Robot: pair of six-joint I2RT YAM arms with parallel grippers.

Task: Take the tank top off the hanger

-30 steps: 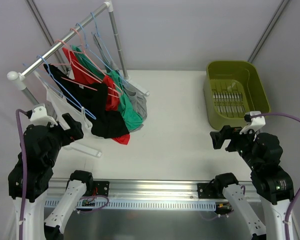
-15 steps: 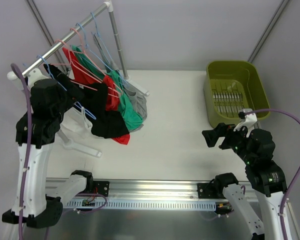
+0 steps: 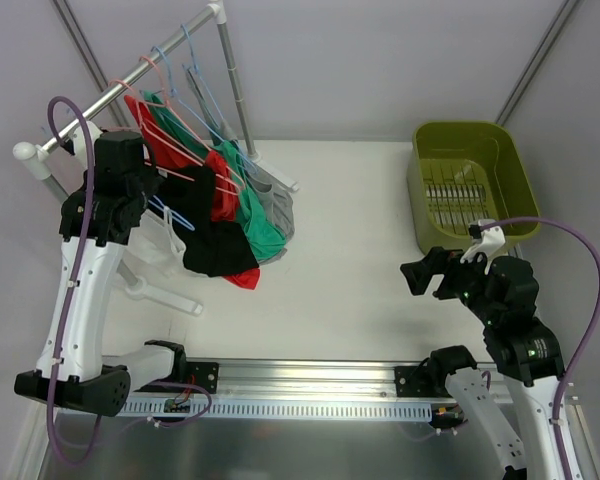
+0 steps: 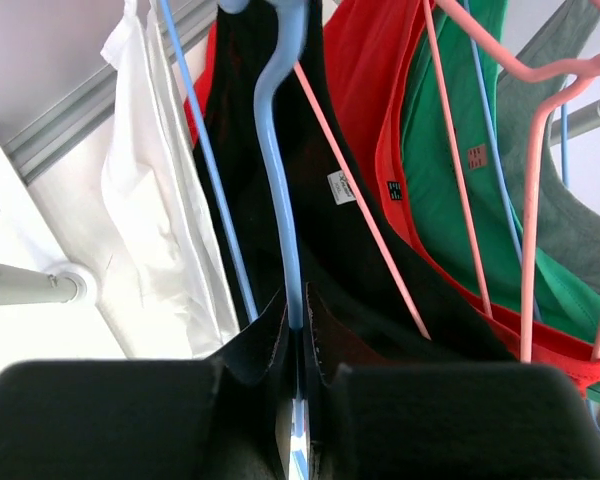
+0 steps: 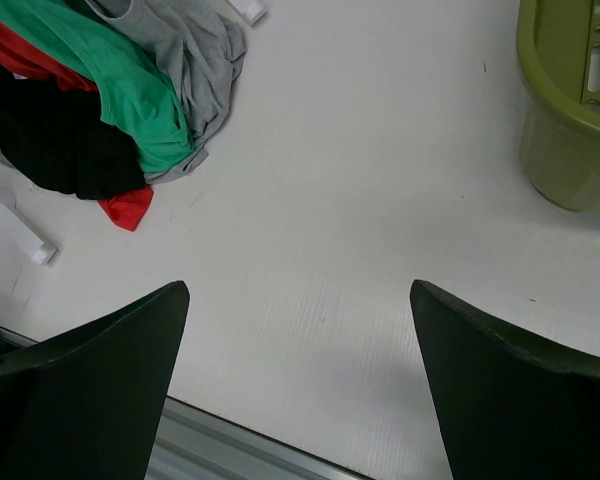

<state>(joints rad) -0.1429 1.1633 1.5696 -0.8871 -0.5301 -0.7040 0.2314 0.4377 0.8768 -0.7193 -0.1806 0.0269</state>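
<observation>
A black tank top [image 3: 205, 225] [image 4: 280, 120] hangs on a pink hanger [image 4: 277, 190] on the clothes rail [image 3: 130, 75] at the back left. Its lower end lies bunched on the table. My left gripper [image 3: 145, 188] [image 4: 296, 305] is up at the rail and shut on a blue hanger's wire, with black fabric on both sides of the fingertips. Over the table at the right, my right gripper [image 3: 417, 275] [image 5: 300, 295] stands wide open with nothing between its fingers.
On the same rail hang a white garment [image 4: 155, 220], a red top [image 3: 220, 190], a green top [image 3: 260, 225] and a grey top [image 3: 278, 200], on pink and blue hangers. A green basket [image 3: 470, 185] [image 5: 575, 100] stands at the back right. The rack's white foot [image 3: 165, 295] lies on the table.
My left arm moved over to the rail and its gripper shut on the blue hanger. The right gripper drifted slightly left, still open.
</observation>
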